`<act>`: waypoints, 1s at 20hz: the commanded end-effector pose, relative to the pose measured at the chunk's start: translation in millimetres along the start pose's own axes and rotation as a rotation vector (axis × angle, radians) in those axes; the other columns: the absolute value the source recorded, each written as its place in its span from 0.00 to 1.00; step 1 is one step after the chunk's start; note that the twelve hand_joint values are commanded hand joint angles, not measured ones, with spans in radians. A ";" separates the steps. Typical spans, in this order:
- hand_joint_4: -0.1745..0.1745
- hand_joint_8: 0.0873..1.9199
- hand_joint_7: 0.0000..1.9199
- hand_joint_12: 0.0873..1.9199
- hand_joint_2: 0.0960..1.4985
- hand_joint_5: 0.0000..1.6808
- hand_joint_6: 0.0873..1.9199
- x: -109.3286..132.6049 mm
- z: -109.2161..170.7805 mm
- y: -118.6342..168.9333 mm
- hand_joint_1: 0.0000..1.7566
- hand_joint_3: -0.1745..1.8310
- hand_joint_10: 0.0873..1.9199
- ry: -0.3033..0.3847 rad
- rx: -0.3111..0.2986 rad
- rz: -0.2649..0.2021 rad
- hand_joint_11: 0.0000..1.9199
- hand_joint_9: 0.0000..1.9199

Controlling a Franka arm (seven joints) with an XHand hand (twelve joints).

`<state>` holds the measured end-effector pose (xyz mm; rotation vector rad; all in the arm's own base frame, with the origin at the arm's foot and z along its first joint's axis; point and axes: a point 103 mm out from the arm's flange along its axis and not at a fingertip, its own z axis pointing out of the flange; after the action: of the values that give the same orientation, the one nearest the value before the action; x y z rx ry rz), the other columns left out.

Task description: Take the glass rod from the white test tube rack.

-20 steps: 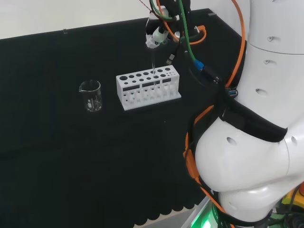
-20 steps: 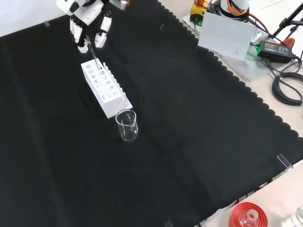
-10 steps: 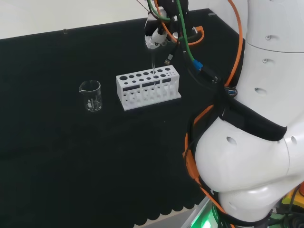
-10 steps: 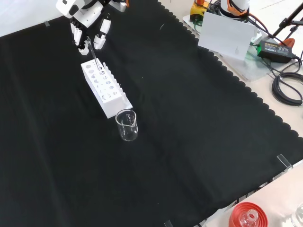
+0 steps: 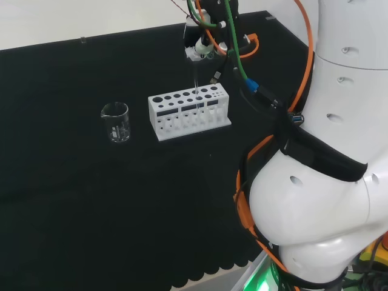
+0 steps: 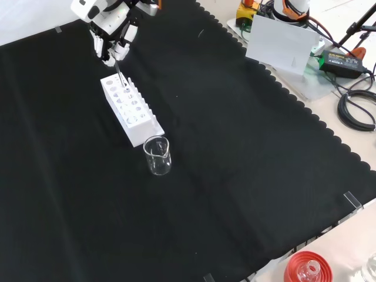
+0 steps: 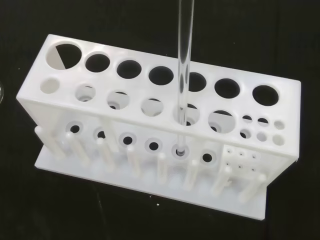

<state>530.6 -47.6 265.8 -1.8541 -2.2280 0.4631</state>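
1. A black cloth covers the table (image 6: 235, 153), scalloped along its edge; past that edge in the front view lie cables, a white card and a red ribbed stand (image 6: 306, 267) holding a clear flask.

2. The white test tube rack (image 5: 189, 111) stands alone on the cloth, long side toward the head camera, with bare cloth around it on every side except where an empty glass beaker (image 5: 116, 122) stands near its left end in the head view.

3. The glass rod (image 7: 183, 75) stands nearly upright through one hole in the rack's front row. In the wrist view its lower end sits in the matching socket of the lower shelf, so I judge it is not yet free of the rack.

4. The robot hand (image 6: 113, 36) hangs directly above the rack, fingers curled in round the top of the rod. Gripping at the very top leaves the hand clear of the rack.

5. The hand is over the hole's line for a reason: the rod passes two aligned openings, so a straight vertical pull should free it, while a sideways pull could lever the rod against the rack's top plate or tip the rack.

6. The beaker is far enough away to stay undisturbed.
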 end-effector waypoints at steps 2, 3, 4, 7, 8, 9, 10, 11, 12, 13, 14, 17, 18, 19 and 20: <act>0.00 0.36 0.52 0.46 0.75 0.57 0.53 7.6 -1.3 0.1 0.65 0.07 0.21 -0.005 -0.036 -0.002 0.75 0.73; 0.00 0.36 0.53 0.44 0.74 0.57 0.52 8.5 -1.4 0.0 0.66 0.07 0.21 -0.010 -0.039 -0.002 0.76 0.73; 0.00 0.36 0.54 0.43 0.74 0.57 0.52 9.6 -1.7 0.2 0.66 0.07 0.21 -0.015 -0.043 0.000 0.77 0.74; 0.00 0.45 0.55 0.38 0.74 0.58 0.51 13.5 -4.0 2.3 0.70 0.06 0.23 -0.031 -0.066 0.005 0.81 0.76; 0.00 0.47 0.54 0.36 0.75 0.58 0.50 13.6 -5.7 1.6 0.71 0.04 0.26 -0.035 -0.078 0.004 0.81 0.77; 0.00 0.48 0.55 0.35 0.76 0.59 0.50 12.9 -7.7 -0.1 0.72 0.02 0.28 -0.044 -0.091 0.004 0.81 0.79; 0.00 0.48 0.55 0.34 0.76 0.60 0.49 14.2 -10.2 -0.2 0.72 0.01 0.29 -0.061 -0.104 0.002 0.81 0.80; 0.00 0.47 0.56 0.34 0.76 0.61 0.47 13.4 -12.7 -2.3 0.73 0.00 0.30 -0.064 -0.119 0.000 0.81 0.82; 0.00 0.47 0.63 0.35 0.76 0.61 0.47 11.9 -15.6 -5.6 0.71 0.00 0.30 -0.066 -0.138 -0.002 0.82 0.84; 0.00 0.46 0.69 0.36 0.76 0.62 0.45 11.8 -19.1 -8.4 0.69 0.00 0.29 -0.071 -0.158 -0.002 0.82 0.86; 0.00 0.45 0.73 0.36 0.75 0.63 0.44 14.6 -22.1 -7.6 0.69 0.00 0.29 -0.091 -0.158 -0.003 0.83 0.88; 0.00 0.43 0.79 0.37 0.74 0.66 0.41 15.6 -31.5 -14.4 0.68 0.00 0.27 -0.117 -0.170 -0.003 0.84 0.91; 0.00 0.43 0.79 0.37 0.74 0.67 0.39 14.3 -34.5 -18.9 0.69 0.00 0.26 -0.117 -0.173 -0.003 0.85 0.92; 0.00 0.42 0.80 0.37 0.73 0.68 0.38 13.2 -37.4 -23.3 0.69 0.00 0.25 -0.114 -0.177 -0.002 0.85 0.93; 0.00 0.42 0.80 0.37 0.73 0.68 0.37 12.0 -39.8 -27.6 0.69 0.00 0.25 -0.112 -0.180 -0.004 0.85 0.93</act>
<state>526.3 -34.5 296.4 -1.9438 -2.3832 0.3910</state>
